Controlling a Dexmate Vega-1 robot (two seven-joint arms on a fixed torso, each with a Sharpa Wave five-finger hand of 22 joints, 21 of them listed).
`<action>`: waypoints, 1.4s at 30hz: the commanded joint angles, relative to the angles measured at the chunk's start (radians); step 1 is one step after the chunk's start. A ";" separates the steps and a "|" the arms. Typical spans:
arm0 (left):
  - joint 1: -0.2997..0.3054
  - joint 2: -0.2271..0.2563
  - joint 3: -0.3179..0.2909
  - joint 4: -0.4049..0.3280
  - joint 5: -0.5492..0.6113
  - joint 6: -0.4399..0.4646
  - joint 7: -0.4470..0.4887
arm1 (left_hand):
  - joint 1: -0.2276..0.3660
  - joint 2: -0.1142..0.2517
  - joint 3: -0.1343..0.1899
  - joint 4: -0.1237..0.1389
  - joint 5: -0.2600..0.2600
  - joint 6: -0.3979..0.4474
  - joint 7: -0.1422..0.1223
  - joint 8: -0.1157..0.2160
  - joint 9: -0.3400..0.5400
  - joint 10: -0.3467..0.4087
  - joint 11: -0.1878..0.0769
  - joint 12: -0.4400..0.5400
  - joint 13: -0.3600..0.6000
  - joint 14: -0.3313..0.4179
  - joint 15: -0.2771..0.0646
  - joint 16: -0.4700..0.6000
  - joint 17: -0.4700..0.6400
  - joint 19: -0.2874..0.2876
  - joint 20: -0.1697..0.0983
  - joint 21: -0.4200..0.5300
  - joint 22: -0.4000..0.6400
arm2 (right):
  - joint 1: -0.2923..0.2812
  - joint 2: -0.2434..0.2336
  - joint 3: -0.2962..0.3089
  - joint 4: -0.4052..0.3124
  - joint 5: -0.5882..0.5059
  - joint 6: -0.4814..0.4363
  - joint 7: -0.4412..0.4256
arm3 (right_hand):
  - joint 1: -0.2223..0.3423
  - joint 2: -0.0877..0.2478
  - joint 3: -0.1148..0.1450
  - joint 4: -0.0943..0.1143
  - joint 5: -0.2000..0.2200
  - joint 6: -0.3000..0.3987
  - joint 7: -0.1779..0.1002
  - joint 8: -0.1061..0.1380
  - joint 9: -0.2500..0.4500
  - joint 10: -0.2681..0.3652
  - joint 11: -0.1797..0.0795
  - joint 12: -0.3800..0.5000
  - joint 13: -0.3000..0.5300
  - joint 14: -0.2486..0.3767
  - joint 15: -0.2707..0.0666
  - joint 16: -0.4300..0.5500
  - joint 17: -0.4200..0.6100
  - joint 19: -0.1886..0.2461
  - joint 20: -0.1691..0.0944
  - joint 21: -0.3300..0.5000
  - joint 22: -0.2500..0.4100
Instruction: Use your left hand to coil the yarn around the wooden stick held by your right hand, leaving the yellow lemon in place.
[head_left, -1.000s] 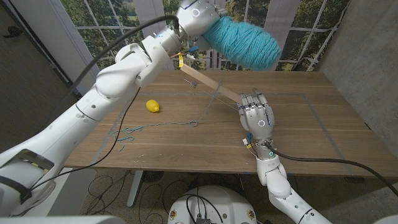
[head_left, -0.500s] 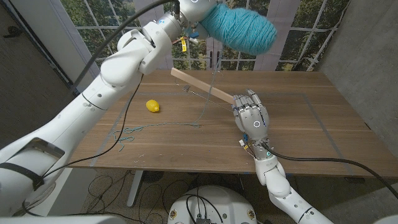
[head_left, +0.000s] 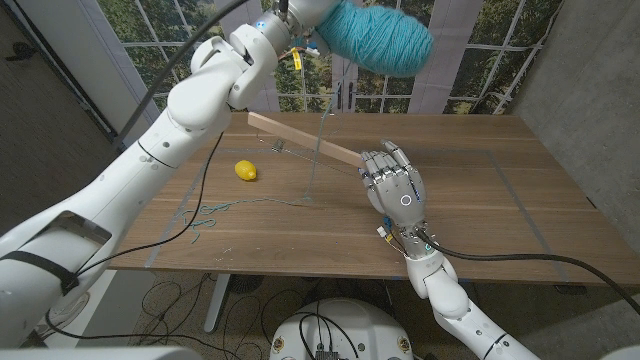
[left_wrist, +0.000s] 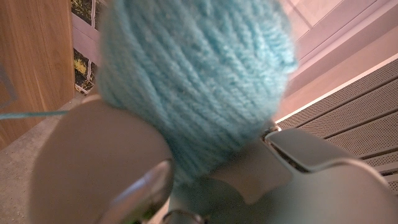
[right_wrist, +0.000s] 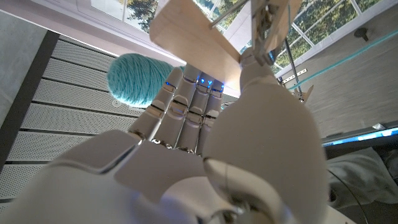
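Note:
My left hand (head_left: 297, 14) is raised high over the table's far edge and grips a big teal yarn ball (head_left: 376, 36). In the left wrist view the yarn ball (left_wrist: 199, 81) bulges out of my left hand (left_wrist: 118, 168). A thin teal strand (head_left: 317, 150) drops from the ball past the stick to the table, then trails left to a loose tangle (head_left: 205, 215). My right hand (head_left: 394, 190) holds one end of a flat wooden stick (head_left: 300, 138), which slants up and away to the left. The right wrist view shows the stick (right_wrist: 193, 34) between my right hand's fingers (right_wrist: 186, 112). The yellow lemon (head_left: 245, 170) lies left of centre.
The wooden table (head_left: 480, 200) has faint tape lines marking a rectangle. A tall window with trees outside (head_left: 500, 50) stands behind the far edge. A yellow tag (head_left: 295, 62) hangs near my left wrist.
My left hand has carried the yarn ball up and to the left. My right hand and the stick have shifted left, and the strand now hangs nearly straight down.

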 joint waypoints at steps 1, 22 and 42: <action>0.025 0.027 -0.027 -0.036 0.011 0.060 -0.070 | 0.276 0.293 0.156 0.146 0.005 0.003 -0.002 0.005 0.000 0.034 -0.027 -0.006 0.006 0.189 -0.203 0.006 0.749 -0.007 -0.111 0.009 0.000 | -0.098 0.165 0.176 -0.047 0.016 0.285 0.000 | 0.099 0.100 -0.001 0.003 0.004 0.163 -0.168 0.004 0.006 0.110 -0.120 -0.001 0.002 0.006 -0.108 -0.005 0.004 0.005 -0.152 0.009 0.002; 0.121 0.047 -0.145 -0.162 -0.046 0.092 0.097 | 0.266 0.292 0.169 0.144 0.002 0.002 -0.004 0.007 0.004 0.035 -0.031 -0.007 0.018 0.193 -0.203 -0.002 0.745 -0.010 -0.114 0.030 -0.021 | -0.038 0.019 0.035 0.021 0.001 -0.039 0.000 | 0.105 0.102 -0.011 0.005 0.005 0.174 -0.174 0.008 0.011 0.113 -0.123 -0.005 0.006 0.015 -0.108 -0.024 0.016 0.002 -0.153 0.026 0.001; 0.225 0.054 -0.272 -0.283 -0.167 0.088 0.171 | 0.253 0.292 0.184 0.143 -0.001 0.005 -0.006 0.007 0.002 0.036 -0.033 -0.013 0.018 0.199 -0.203 -0.003 0.747 -0.014 -0.116 0.049 -0.033 | -0.054 0.067 0.063 0.060 0.097 -0.118 0.000 | 0.110 0.103 -0.021 0.008 0.006 0.180 -0.170 0.004 0.010 0.115 -0.120 -0.009 0.009 0.024 -0.108 -0.038 0.029 -0.003 -0.152 0.041 0.000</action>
